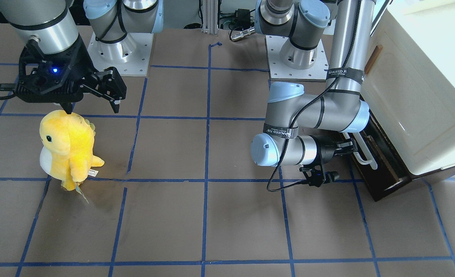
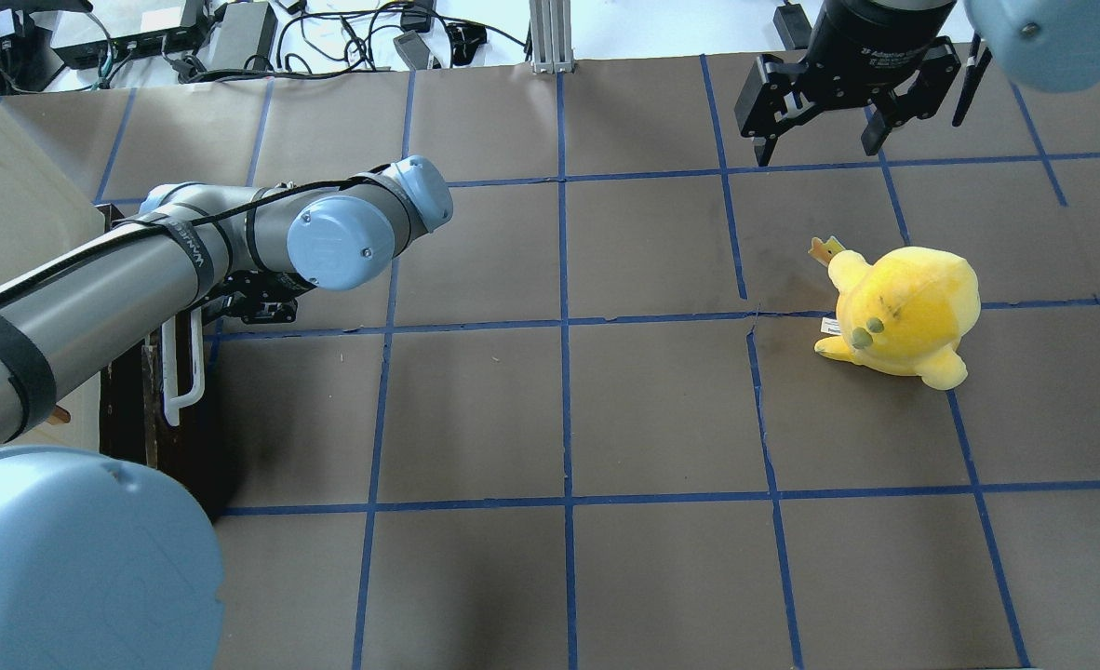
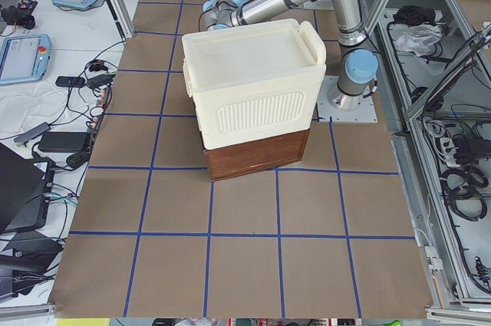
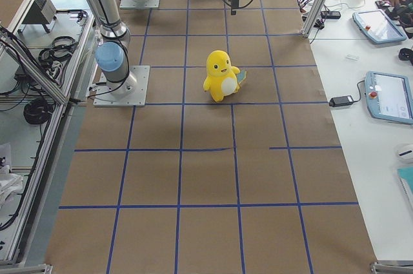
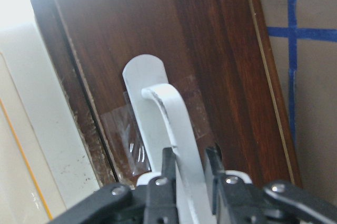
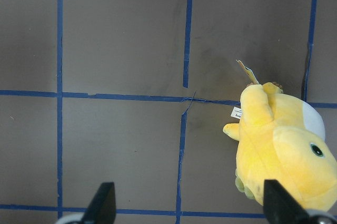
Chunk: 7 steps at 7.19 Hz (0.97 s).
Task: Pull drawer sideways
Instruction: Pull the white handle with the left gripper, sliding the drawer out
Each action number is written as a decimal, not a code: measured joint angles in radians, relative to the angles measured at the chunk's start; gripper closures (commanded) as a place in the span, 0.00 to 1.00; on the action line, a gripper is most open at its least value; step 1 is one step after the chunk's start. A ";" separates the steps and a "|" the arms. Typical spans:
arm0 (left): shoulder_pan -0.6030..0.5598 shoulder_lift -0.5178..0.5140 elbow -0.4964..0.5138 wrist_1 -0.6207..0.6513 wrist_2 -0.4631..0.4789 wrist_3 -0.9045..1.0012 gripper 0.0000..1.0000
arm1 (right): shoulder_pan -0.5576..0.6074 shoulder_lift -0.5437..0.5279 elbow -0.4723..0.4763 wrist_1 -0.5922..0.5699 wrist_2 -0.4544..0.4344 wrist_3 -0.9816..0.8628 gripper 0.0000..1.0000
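Bare tabletop (image 2: 662, 409) stretches from the drawer (image 2: 192, 456) to the far-off plush toy (image 2: 904, 312).

On my feed the drawer (image 5: 221, 66) front reads as dark varnished wood with a soft sheen and visible grain, scuffed and rough along the edge beside the cream cabinet (image 3: 253, 80), which looks like smooth matt plastic. A patch of clear glossy tape (image 5: 124, 139) lies on the wood by the handle (image 5: 179, 129), itself smooth, white and faintly shiny. The left pincer (image 5: 189, 163) has fingers (image 5: 167, 168) of matt black plastic, the left arm (image 2: 94, 288) is brushed silver metal with glossy pale blue caps (image 2: 341, 244), the desk (image 2: 662, 409) wears matt brown paper lined with blue tape strips (image 2: 564, 279), and the yellow toy (image 2: 904, 312) is soft plush cloth.
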 measured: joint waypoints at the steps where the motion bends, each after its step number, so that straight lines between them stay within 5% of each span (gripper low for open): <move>1: -0.001 0.000 0.000 -0.001 -0.001 0.001 0.88 | 0.000 0.000 0.000 0.000 0.000 0.000 0.00; 7: -0.013 -0.006 0.001 -0.001 -0.011 0.002 0.87 | 0.000 0.000 0.000 0.000 0.000 0.000 0.00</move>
